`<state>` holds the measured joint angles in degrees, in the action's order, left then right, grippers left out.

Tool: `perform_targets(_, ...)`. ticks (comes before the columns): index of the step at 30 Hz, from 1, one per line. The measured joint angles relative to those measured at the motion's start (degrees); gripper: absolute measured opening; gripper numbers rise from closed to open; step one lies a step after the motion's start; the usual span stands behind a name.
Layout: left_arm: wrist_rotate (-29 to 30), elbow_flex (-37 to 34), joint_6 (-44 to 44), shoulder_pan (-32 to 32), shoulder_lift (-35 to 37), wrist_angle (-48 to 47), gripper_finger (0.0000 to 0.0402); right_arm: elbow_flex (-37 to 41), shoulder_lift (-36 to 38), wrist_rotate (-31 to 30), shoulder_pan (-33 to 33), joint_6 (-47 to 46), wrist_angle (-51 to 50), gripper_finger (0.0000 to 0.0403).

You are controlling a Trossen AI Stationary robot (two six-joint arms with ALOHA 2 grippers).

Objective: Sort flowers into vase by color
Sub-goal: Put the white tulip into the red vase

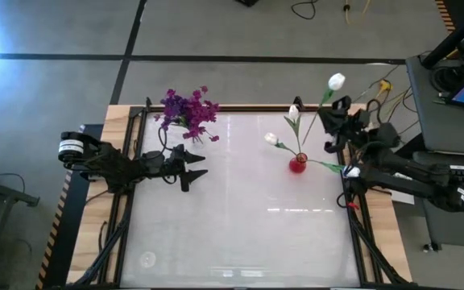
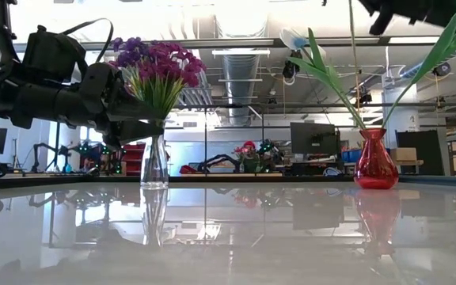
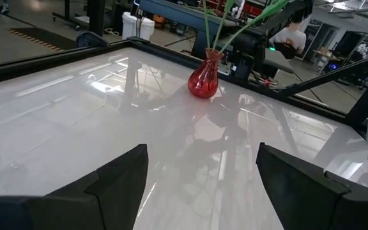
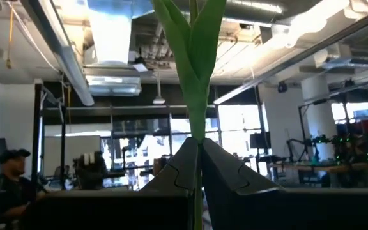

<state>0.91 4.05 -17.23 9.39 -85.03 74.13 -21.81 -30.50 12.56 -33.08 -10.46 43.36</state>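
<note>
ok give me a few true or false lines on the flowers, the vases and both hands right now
1. The purple flowers stand in a clear vase. True.
2. The right hand is open and holds nothing. False: it is shut on a tulip stem.
3. The left hand is open over bare table. True.
4. The red vase lies tipped on its side. False: it stands upright with white tulips in it.
5. The purple flowers share the red vase with the tulips. False: they stand apart, each colour in its own vase.
</note>
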Motion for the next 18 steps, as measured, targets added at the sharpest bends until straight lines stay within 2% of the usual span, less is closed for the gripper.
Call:
perform_targets(7, 0.0, 0.0, 0.0, 0.0, 0.0, 0.0, 0.0279, 6.8, 0.1, 0.1, 1.3, -0.5, 6.0, 0.0009)
perform_targets(18, 0.0, 0.0, 0.0, 0.0, 0.0, 0.0, 0.0279, 11.6, 0.1, 0.1, 1.4, -2.0, 6.5, 0.0009)
